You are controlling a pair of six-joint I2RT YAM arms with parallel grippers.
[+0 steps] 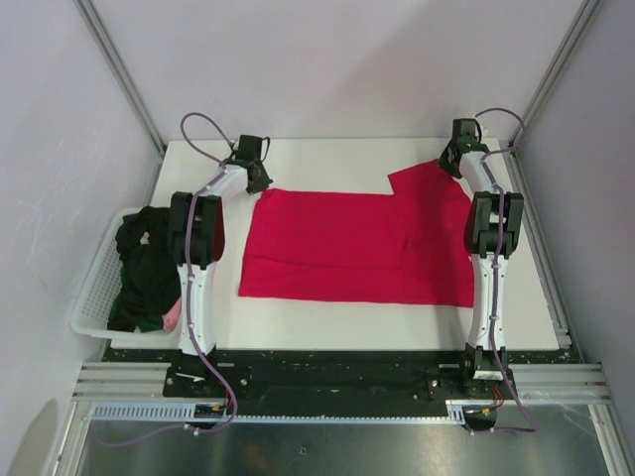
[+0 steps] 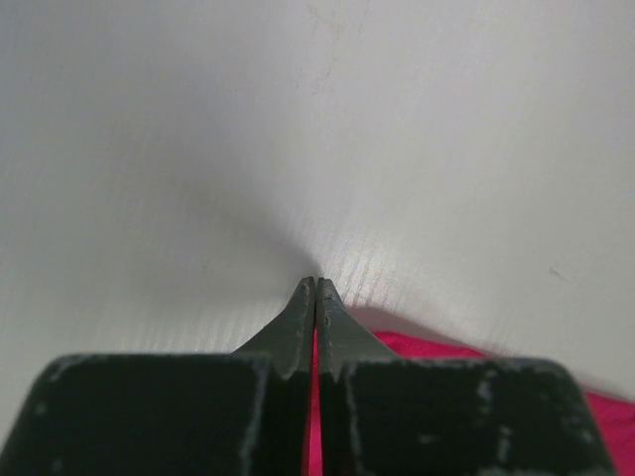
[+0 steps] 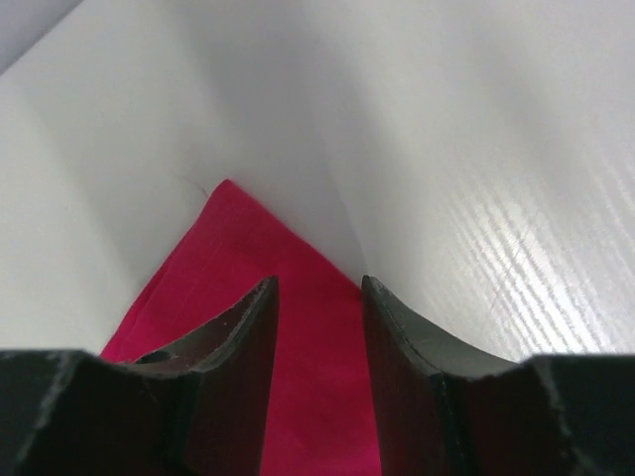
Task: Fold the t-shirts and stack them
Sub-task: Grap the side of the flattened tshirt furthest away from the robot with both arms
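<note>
1. On the white table [image 1: 327, 159], the red t-shirt [image 1: 357, 248] lies flat at centre, one sleeve out at far right; spreading looks done, folding already begun.
2. The white basket [image 1: 91, 288], left, holds the dark t-shirt [image 1: 144, 258].
3. The right gripper [image 3: 317, 286], jaws spread, hovers over that sleeve; the next move likely calls for pinching it and folding inward.
4. The left gripper [image 2: 316, 286], jaws pressed together, sits at the shirt's far left corner; whether it pinches cloth cannot be told.

The left arm [image 1: 198, 260] rises from the bench's [image 1: 327, 319] near edge, bends at the elbow and slants inward. The left pincer [image 1: 258, 180] [image 2: 316, 284] is tightly closed, tips down by the far edge. The right arm [image 1: 491, 248] stretches toward the far right corner. The right pincer [image 1: 451, 164] [image 3: 317, 290] points down, fingers parted.
</note>
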